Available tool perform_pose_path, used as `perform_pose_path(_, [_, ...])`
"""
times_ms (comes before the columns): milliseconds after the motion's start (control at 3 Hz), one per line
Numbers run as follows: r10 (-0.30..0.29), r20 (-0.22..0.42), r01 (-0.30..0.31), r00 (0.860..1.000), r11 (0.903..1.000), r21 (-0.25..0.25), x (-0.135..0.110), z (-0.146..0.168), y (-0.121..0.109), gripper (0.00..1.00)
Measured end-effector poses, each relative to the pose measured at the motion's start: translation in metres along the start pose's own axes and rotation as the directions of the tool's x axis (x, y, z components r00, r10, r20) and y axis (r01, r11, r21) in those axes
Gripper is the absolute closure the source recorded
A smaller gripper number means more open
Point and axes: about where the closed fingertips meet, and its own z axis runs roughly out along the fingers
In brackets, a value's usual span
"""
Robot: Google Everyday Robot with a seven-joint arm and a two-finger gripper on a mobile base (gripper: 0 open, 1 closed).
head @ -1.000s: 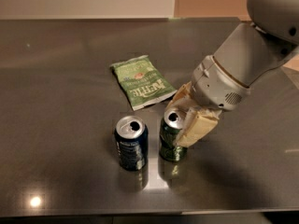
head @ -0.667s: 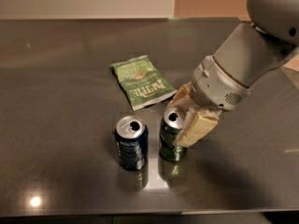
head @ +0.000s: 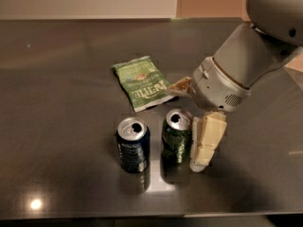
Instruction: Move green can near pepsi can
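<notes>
The green can [head: 176, 137] stands upright on the dark table [head: 61, 70], close to the right of the pepsi can [head: 133, 144], with a narrow gap between them. My gripper [head: 193, 113] is open over the green can's right side. One finger [head: 180, 87] is behind the can and clear of it. The other finger [head: 207, 141] hangs down right beside the can's right flank. The grey arm reaches in from the upper right.
A flat light-green chip bag [head: 141, 82] lies just behind the two cans. The table's front edge runs along the bottom of the view. A pale wall stands behind the far edge.
The fingers have spread apart and let go of the green can. The can stands where it was, beside the pepsi can.
</notes>
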Motion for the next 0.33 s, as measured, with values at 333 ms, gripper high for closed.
perform_pose_path(333, [0.0, 0.0, 0.0, 1.0, 1.0, 0.0, 0.0, 0.0, 0.0, 0.0])
